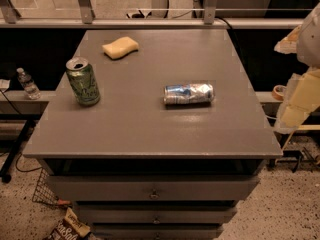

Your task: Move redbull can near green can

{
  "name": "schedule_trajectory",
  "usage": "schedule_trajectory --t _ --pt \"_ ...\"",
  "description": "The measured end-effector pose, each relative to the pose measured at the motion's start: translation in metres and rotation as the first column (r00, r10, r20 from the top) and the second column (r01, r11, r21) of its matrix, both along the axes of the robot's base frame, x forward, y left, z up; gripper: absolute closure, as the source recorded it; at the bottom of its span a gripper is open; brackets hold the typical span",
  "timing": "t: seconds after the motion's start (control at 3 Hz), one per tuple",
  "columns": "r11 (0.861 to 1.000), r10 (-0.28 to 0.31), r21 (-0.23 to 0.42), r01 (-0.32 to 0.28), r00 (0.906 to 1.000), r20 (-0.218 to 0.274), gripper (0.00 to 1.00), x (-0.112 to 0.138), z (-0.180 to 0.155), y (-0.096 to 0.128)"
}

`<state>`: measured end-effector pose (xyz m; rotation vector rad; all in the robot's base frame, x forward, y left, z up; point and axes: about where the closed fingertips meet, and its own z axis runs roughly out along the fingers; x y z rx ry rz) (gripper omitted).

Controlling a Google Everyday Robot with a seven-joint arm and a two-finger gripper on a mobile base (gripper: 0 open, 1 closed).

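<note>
The redbull can [189, 94], slim, silver and blue, lies on its side a little right of the middle of the grey cabinet top [150, 129]. The green can [83, 81] stands upright near the left edge, its silver top with the pull-tab hole facing up. The two cans are well apart. My gripper [295, 106] hangs at the far right of the camera view, beyond the cabinet's right edge and away from both cans. It holds nothing that I can see.
A yellow sponge [120, 47] lies at the back left of the top. A small water bottle [27, 84] stands on a ledge to the left. A snack bag [67, 229] and a wire basket [45, 191] are on the floor at lower left. Drawers [152, 189] face forward.
</note>
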<state>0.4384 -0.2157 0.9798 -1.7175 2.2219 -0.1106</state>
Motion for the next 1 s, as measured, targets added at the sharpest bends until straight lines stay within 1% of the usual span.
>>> schedule_trajectory --t 0.33,0.67,1.0 --pt "1.0 0.0 0.0 0.0 1.0 0.0 0.0 0.0 0.0 0.0" --pt "1.0 0.022 -0.004 -0.022 0.9996 0.02 0.0 0.005 0.003 0.001" --pt "0.995 0.085 0.055 -0.089 0.994 0.069 0.0 0.037 0.001 0.01"
